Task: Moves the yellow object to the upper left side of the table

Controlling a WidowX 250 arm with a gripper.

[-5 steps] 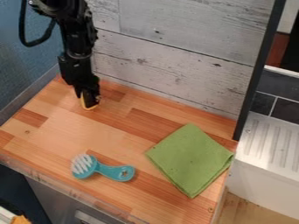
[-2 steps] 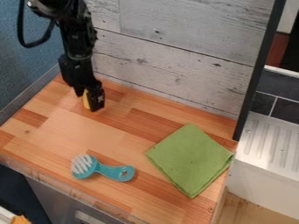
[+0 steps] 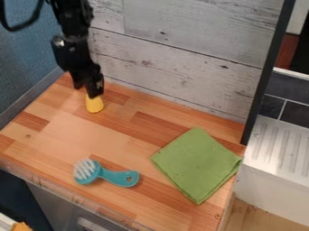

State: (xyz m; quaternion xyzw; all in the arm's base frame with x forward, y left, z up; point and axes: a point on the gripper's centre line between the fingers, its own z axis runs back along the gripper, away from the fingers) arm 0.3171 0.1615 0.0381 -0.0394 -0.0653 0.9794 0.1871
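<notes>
- The black jointed robot arm (image 3: 73, 49) has drawn up and a little to the left since the last frame, taking the black two-finger gripper (image 3: 86, 92) with it. The fingers stand apart, one tip off to the left and the other over the top of the task's object; they look to have let go.
- Just below, the small rounded yellow object (image 3: 95, 105) now shows far more of itself, where the gripper hid most of it before. It sits near the upper left corner of the striped wooden tabletop (image 3: 120, 135), close to the pale plank wall (image 3: 175, 58). Its upper end is hidden, so I can't tell if it still touches a finger.
- That makes the placing look all but done: the object is where the task wants it. What remains is a clean lift away, as a brushing finger might tip it.
- Nearer the front edge, the teal brush with white bristles (image 3: 105, 173) hasn't moved.
- Furthest right on the table, the folded green cloth (image 3: 196, 164) is unchanged too.
</notes>
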